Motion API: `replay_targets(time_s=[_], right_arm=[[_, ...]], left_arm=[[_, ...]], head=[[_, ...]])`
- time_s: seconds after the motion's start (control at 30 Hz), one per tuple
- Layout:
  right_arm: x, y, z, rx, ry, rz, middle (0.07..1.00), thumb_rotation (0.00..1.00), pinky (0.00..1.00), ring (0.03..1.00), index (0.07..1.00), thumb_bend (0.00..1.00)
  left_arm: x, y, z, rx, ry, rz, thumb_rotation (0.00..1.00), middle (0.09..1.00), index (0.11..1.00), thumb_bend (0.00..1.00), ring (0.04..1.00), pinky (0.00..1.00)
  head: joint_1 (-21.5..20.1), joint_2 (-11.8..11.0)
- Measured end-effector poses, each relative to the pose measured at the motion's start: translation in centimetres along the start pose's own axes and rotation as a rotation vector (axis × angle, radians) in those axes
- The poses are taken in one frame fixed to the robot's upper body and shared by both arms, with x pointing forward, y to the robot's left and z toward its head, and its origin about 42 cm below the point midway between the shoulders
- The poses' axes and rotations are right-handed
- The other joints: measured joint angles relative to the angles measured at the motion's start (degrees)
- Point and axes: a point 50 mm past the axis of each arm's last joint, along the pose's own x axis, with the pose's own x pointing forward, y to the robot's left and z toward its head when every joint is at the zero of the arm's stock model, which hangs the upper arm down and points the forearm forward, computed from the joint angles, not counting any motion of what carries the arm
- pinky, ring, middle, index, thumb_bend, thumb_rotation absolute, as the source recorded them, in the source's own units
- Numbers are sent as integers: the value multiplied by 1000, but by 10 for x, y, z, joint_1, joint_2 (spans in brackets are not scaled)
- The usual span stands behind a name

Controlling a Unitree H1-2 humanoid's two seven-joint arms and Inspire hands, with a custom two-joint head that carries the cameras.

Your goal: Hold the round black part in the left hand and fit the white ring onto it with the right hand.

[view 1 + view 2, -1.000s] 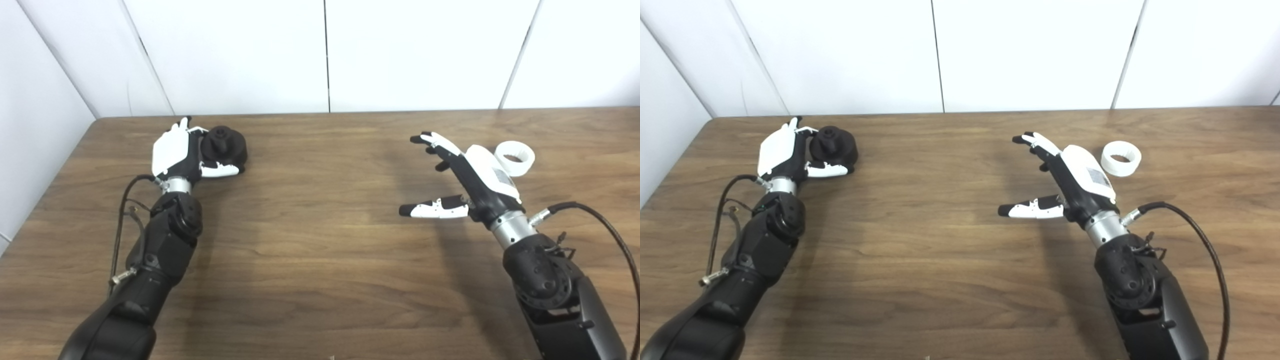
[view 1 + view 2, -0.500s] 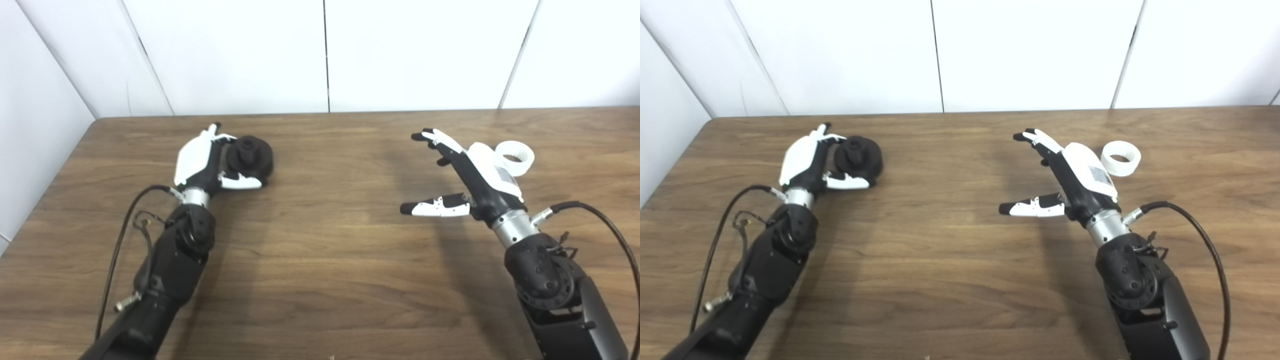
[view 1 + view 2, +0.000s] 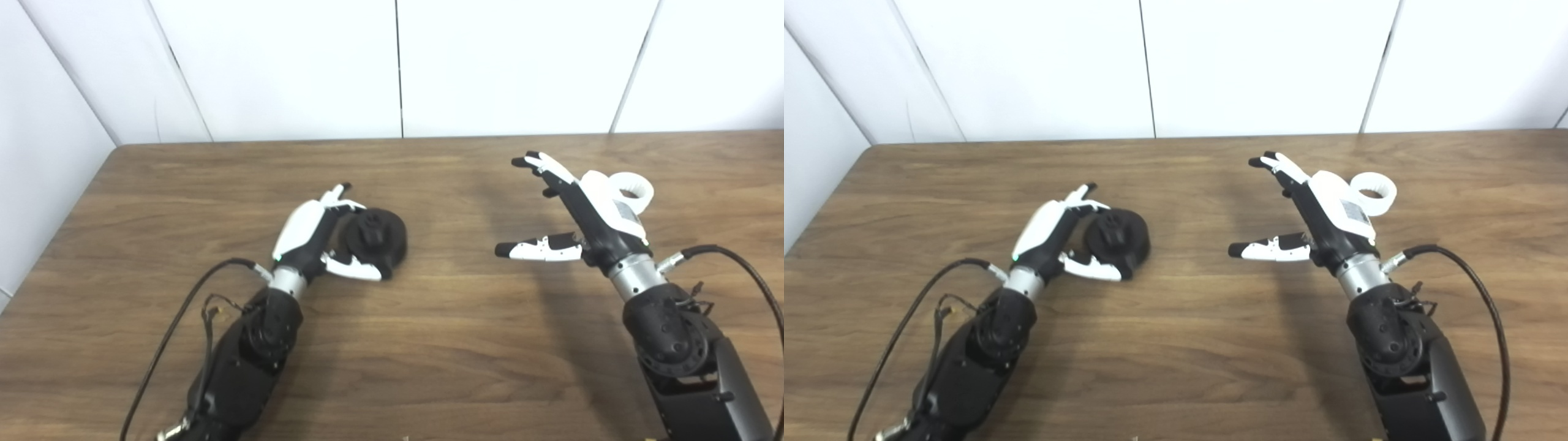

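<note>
On the wood-grain counter (image 3: 429, 343), left of centre, the left robot hand (image 3: 312, 236) grips the round black plastic part (image 3: 375, 242); the right robot hand (image 3: 1323, 211) is spread beside the smooth white ring (image 3: 1375, 193), with open wood between.

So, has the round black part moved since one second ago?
Yes. The left hand has carried the round black part from the table's far-left corner toward the centre and nearer the robot.
</note>
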Motion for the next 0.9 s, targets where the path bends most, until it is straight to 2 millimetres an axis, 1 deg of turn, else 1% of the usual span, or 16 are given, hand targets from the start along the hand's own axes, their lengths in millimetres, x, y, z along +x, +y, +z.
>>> replay_targets(time_s=[0.03,0.13,0.2,0.3,0.37,0.5,0.63,0.73,0.77,0.8,0.83,0.9], right_arm=[[0,-2,0,0,0,-5,937,377,751,879,873,873],[-1,-4,-2,-2,3,-9,935,389,745,873,875,874],[-1,-6,-3,-6,4,-11,936,390,745,874,875,875],[-2,-10,-5,-11,8,-19,937,393,747,877,874,875],[-2,-10,-5,-11,7,-19,937,392,749,878,875,873],[-2,-11,-4,-11,4,-21,932,408,749,873,873,881],[-3,-12,-1,-14,-3,-29,929,408,739,869,870,885],[-3,-13,0,-23,-5,-32,927,413,736,868,869,888],[-3,-13,0,-27,-4,-32,926,413,738,870,868,891],[-3,-13,0,-30,-3,-32,927,413,737,871,869,892],[-3,-12,0,-32,-2,-33,929,414,733,872,871,891],[-3,-12,1,-34,3,-35,931,419,728,871,875,887]], left_arm=[[-4,-6,5,-2,-17,-18,312,1000,624,969,1000,1000],[-9,-14,12,3,-38,-57,316,1000,632,967,1000,1000],[-13,-15,17,13,-54,-67,322,1000,637,973,1000,1000],[-16,-18,29,16,-105,-86,332,1000,636,992,1000,1000],[-16,-24,35,3,-127,-95,350,1000,634,1000,1000,1000],[-22,-40,42,-16,-155,-130,363,1000,633,999,1000,1000],[-27,-50,44,-27,-159,-160,371,1000,635,1000,1000,1000],[-27,-51,45,-25,-163,-171,363,1000,636,999,1000,1000],[-27,-51,45,-25,-164,-172,358,1000,637,997,1000,1000],[-27,-51,45,-25,-166,-173,356,1000,638,997,1000,1000],[-27,-51,45,-25,-168,-174,357,1000,639,996,1000,1000],[-27,-51,45,-23,-172,-177,362,1000,638,992,1000,1000]], head=[[0,0],[-3,1],[-8,3],[-12,4],[-15,4],[-24,9],[-31,11],[-53,11],[-74,10],[-74,10],[-96,8],[-116,6]])
